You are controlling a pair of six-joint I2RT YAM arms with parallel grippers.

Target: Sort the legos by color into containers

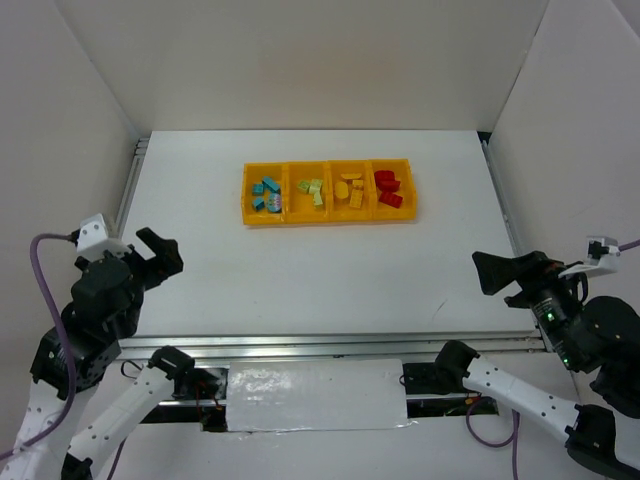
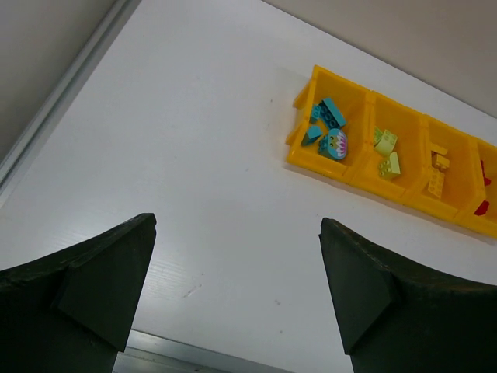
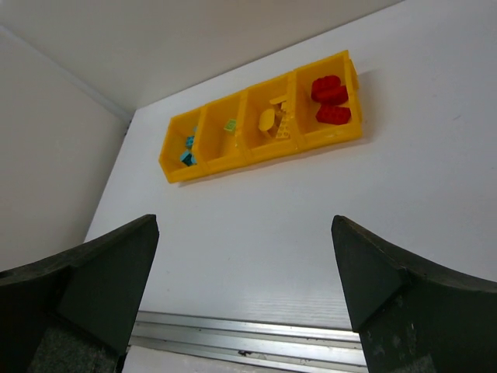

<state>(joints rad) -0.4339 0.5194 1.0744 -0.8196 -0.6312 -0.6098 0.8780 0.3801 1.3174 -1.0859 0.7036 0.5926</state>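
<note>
L gripper (image 2: 237, 221), R gripper (image 3: 245, 219) agape; legos (image 1: 388, 186) binned

Worktop (image 1: 300, 270): flat, matte white, with a few faint scuffs and dark specks towards the near edge.

Enclosure: plain white panels on three sides.
- Back wall (image 1: 320, 60) stands along the far edge.
- Left wall (image 1: 50, 120) and right wall (image 1: 590, 110) stand along the side edges, meeting the back wall at thin seams above the far corners.

Framing: an aluminium rail (image 1: 135, 175) runs along the left edge, a second rail (image 1: 500, 190) along the right edge, and a wider slotted rail (image 1: 300, 345) along the near edge.

Below the near edge, centre: a glossy white sheet (image 1: 315, 395), wrinkled and catching glare.

Light: even and diffuse; shadows are soft and short.
</note>
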